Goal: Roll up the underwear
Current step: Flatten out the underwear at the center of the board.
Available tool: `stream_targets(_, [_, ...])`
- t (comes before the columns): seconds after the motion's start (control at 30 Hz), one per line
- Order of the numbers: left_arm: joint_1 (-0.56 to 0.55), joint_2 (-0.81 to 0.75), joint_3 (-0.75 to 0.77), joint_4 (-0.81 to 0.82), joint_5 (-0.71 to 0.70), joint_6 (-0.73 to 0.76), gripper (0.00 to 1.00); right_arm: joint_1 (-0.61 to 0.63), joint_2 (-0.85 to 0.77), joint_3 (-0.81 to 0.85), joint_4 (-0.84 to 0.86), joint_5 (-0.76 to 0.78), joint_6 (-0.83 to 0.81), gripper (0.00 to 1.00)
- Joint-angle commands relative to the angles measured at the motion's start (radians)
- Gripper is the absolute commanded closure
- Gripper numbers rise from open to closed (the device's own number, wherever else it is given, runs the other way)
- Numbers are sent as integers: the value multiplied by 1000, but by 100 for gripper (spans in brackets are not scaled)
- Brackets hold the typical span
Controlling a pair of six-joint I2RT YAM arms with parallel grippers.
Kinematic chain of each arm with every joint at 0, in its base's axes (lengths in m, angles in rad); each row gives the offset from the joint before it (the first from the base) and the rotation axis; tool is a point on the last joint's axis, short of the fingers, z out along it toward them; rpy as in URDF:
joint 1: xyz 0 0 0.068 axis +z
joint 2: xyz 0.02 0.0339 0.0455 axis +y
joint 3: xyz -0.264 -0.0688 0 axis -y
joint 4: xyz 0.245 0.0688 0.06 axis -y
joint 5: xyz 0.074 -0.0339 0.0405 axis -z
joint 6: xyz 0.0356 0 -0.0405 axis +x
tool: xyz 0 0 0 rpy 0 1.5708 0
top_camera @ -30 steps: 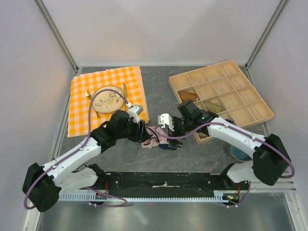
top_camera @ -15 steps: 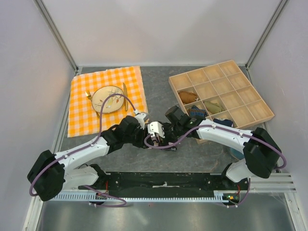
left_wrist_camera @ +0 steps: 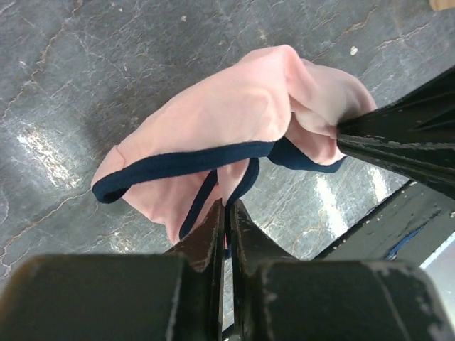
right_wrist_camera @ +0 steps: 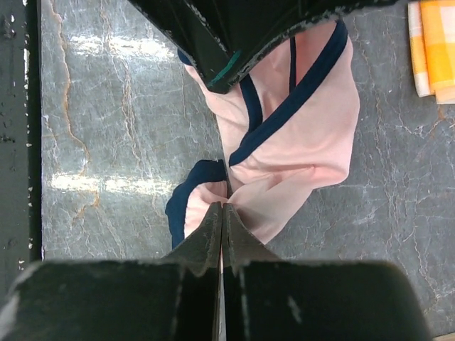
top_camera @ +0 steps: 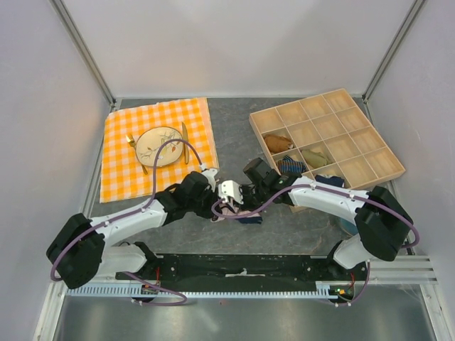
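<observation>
Left hand [left_wrist_camera: 226, 204], right hand [right_wrist_camera: 222, 206] both pinch bunched soft pink underwear [left_wrist_camera: 213, 117], navy-edged; veined grey table [left_wrist_camera: 64, 64] beneath.

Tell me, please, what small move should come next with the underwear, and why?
Probably ease the arms slightly apart to spread it flat: the left fingers and right fingers are both pinched shut on the underwear, which is bunched between them, not yet rolled.
</observation>
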Motion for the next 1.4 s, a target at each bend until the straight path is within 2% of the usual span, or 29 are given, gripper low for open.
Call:
stream_targets(0.0, [-3,-76,-16,6,9,-44,98,-47,-27,28,18,2,49,100])
stream_targets(0.1, [-3,-156,-53,-22,63,-106,98,-180,-93,48,15,-93,115,100])
stream_targets(0.2, [-5,-228,-76,-72,133,-146,98,-269,-143,26,52,-104,176,100])
stream_targets(0.27, [-6,-274,-94,-105,199,-169,98,-294,-147,8,113,-54,247,100])
stream_targets(0.33, [-20,-303,-113,-114,261,-198,98,-317,-112,-3,138,69,303,100])
stream_targets(0.47, [-75,-354,-189,-86,298,-256,98,-333,-24,17,132,163,324,100])
stream_targets(0.53, [-95,-351,-211,-86,299,-267,98,-333,5,28,121,157,324,94])
stream_targets(0.67, [-118,-322,-265,-37,321,-287,98,-333,7,34,101,195,296,69])
stream_targets(0.73, [-132,-299,-268,-25,324,-284,98,-333,-10,34,91,212,273,62])
stream_targets(0.77, [-135,-290,-266,-23,322,-282,98,-333,-18,34,81,174,256,52])
stream_targets(0.8, [-138,-284,-266,-22,324,-281,98,-331,-44,31,68,120,209,48])
stream_targets(0.87, [-146,-267,-268,-5,332,-278,98,-331,-64,32,-6,-19,145,41])
stream_targets(0.9, [-147,-262,-268,-2,332,-278,98,-330,-72,31,-40,-202,76,40])
stream_targets(0.93, [-149,-258,-268,6,332,-279,98,-327,-70,29,-88,-260,49,39])
stream_targets(1.03, [-149,-261,-265,9,329,-278,98,-282,-47,23,-111,-284,11,36])
stream_targets(1.13, [-149,-290,-260,13,315,-281,87,-241,-10,29,-103,-245,28,31])
stream_targets(1.2, [-149,-331,-245,-6,296,-266,74,-224,11,37,-100,-236,37,30])
stream_targets(1.27, [-149,-378,-193,-64,226,-226,63,-224,20,48,-107,-232,60,28])
stream_targets(1.37, [-149,-397,-110,-88,125,-94,54,-245,19,63,-133,-279,57,22])
